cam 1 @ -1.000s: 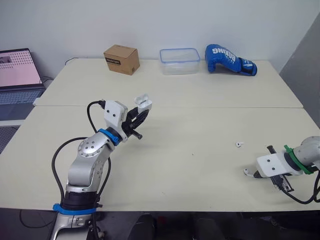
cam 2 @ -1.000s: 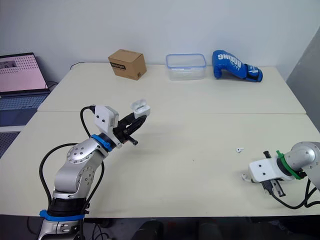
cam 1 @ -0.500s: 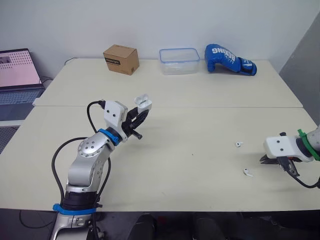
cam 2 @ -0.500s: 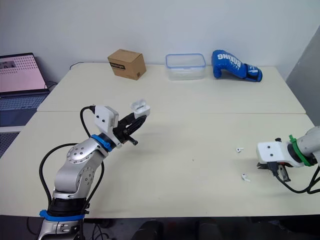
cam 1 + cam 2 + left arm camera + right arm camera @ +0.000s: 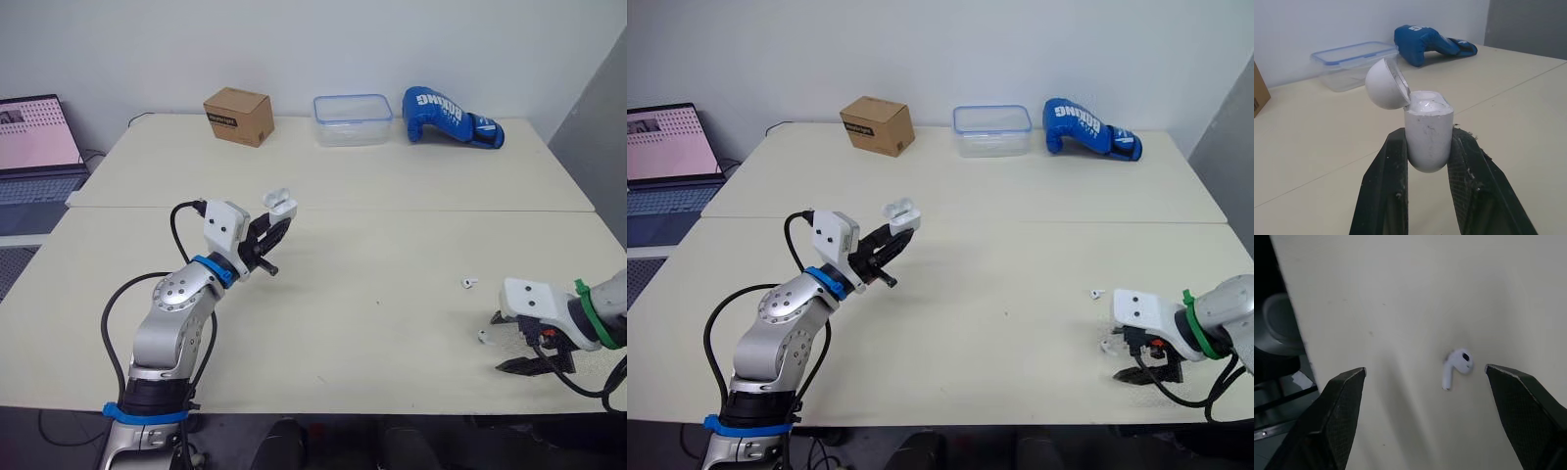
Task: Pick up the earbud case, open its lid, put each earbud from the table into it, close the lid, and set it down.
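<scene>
Two grippers busy here. The left gripper (image 5: 1427,147) is clamped on the earbud case (image 5: 1427,132), one black finger on each side of its rounded bottom, holding it up above the left half of the desk (image 5: 392,225). The case's long axis runs along the fingers, so the open mouth points up and off toward the far edge. The lid (image 5: 1385,84) is flipped back on its hinge, tilted to one side.

The right gripper (image 5: 1424,369) is spread wide just off the desk's near right corner, low over the surface. An earbud (image 5: 1457,364) lies flat between the fingers, touching neither. Its bulb end sits nearer one finger and the stem slants toward the middle of the gap. The second earbud (image 5: 470,283) is a bit further in from the near edge, too tiny to tell which way it points.

Along the far edge sit a cardboard box (image 5: 238,116), a clear plastic container (image 5: 353,119) and a blue boxing glove (image 5: 451,115).
</scene>
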Robot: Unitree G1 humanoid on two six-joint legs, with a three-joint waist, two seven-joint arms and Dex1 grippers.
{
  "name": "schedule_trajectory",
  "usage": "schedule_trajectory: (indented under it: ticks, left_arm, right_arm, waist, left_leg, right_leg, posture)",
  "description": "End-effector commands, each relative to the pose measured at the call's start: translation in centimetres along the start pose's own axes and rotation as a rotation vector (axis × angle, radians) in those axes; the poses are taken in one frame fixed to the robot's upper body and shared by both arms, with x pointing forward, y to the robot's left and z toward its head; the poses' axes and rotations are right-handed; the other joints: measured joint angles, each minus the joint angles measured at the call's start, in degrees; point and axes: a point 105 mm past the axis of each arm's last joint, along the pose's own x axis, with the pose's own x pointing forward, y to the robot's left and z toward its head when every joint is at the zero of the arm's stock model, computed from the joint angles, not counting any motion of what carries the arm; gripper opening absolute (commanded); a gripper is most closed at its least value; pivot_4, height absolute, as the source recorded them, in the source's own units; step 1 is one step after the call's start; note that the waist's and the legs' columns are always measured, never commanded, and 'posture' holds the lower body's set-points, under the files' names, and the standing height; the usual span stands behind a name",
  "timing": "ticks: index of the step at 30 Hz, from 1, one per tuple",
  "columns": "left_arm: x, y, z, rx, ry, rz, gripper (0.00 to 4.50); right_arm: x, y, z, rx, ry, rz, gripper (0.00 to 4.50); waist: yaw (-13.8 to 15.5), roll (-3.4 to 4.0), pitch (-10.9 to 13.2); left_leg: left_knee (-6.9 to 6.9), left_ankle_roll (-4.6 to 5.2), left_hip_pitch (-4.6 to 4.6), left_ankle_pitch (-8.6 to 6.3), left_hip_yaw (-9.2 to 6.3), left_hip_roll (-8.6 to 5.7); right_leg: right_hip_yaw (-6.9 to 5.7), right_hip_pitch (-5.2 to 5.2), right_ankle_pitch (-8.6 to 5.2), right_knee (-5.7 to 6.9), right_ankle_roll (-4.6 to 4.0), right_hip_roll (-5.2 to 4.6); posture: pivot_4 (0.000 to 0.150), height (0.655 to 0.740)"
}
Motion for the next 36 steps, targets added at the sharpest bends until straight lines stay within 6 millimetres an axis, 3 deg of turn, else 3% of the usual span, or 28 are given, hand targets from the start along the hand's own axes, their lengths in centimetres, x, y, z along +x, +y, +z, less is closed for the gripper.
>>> schedule_trajectory:
  ticks: [1,14,17,21,36]
  left_arm:
    - [0.1,-0.4,1.8,0.04,-0.064,-0.012,0.72]
    - [0.0,-0.6,2.0,0.049,-0.067,-0.009,0.72]
    - [0.1,-0.6,2.1,0.05,-0.07,-0.01,0.72]
    - [0.1,-0.7,2.0,0.048,-0.069,-0.011,0.72]
    - [0.1,-0.7,2.0,0.045,-0.067,-0.007,0.72]
  right_arm:
    - [0.0,-0.8,0.3,0.013,0.003,-0.08,4.17]
    - [2.3,-0.3,-0.1,0.074,-0.015,-0.081,4.17]
    - [2.7,-0.4,-0.5,0.076,-0.006,-0.091,3.58]
    - [2.9,-0.1,-0.6,0.066,0.002,-0.087,2.16]
    - [3.4,-0.4,-0.2,0.078,-0.011,-0.097,2.16]
  waist:
    - [-0.03,0.0,0.0]
    - [-0.03,0.0,0.0]
    - [-0.04,0.0,0.0]
    - [-0.05,-0.02,-0.01]
    - [-0.22,-0.16,-0.09]
  left_leg:
    - [0.0,0.0,0.0,0.0,0.0,0.01]
    - [0.0,0.0,-0.02,0.0,-0.02,0.0]
    - [0.0,0.0,-0.01,0.0,-0.02,0.0]
    - [0.0,0.0,-0.01,0.0,-0.02,0.0]
    - [0.0,0.0,0.03,0.0,-0.01,0.06]
  right_leg:
    - [-0.01,0.0,0.0,0.0,0.0,0.01]
    - [-0.01,0.0,0.0,-0.01,0.0,0.01]
    - [-0.02,0.0,0.0,-0.01,0.0,0.01]
    - [-0.02,0.0,0.0,-0.01,0.0,0.01]
    - [-0.02,0.03,0.0,-0.01,0.01,0.07]
  posture:
    - [0.15,0.74]
    - [0.15,0.74]
    - [0.15,0.74]
    - [0.15,0.74]
    - [0.15,0.74]
